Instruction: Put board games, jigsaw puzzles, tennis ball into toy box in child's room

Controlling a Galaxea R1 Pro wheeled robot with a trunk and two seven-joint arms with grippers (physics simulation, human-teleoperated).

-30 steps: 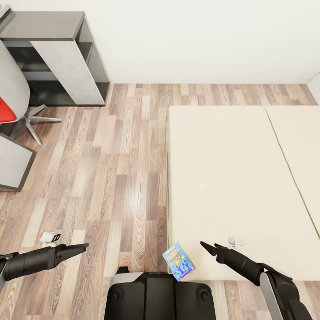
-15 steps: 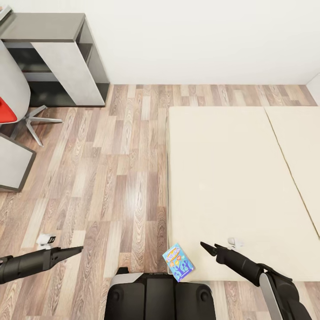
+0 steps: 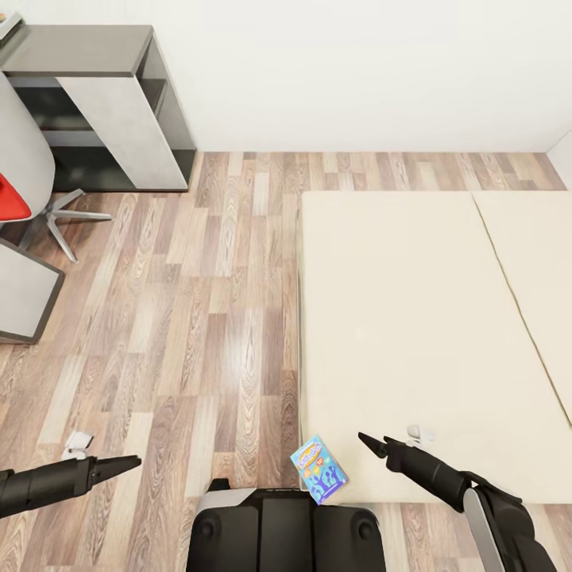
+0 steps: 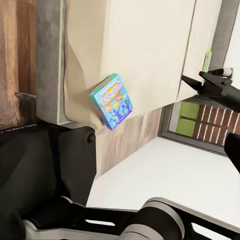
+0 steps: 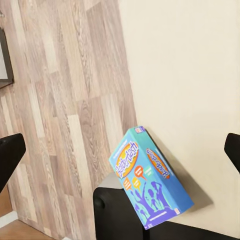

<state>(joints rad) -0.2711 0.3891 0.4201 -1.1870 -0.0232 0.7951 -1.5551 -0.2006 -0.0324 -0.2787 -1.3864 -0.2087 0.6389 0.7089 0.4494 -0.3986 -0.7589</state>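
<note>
Blue board game (image 3: 318,469): lid lettering reads "Balderdash"; lies at the bed's (image 3: 413,334) near corner. Right gripper (image 5: 120,152) hovers over it, jaws spread, empty. Left gripper (image 3: 131,461) extends low above the floor (image 3: 199,318); cannot tell its state.

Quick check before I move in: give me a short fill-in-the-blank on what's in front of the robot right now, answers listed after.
1. The blue board game lies at the near corner of the beige ____.
2. The floor beside the bed is made of ____ planks.
3. In the head view the right gripper hovers above the mattress, to the ____ of the board game.
4. The left gripper hangs above the ____.

Missing words: bed; wood; right; floor
</note>
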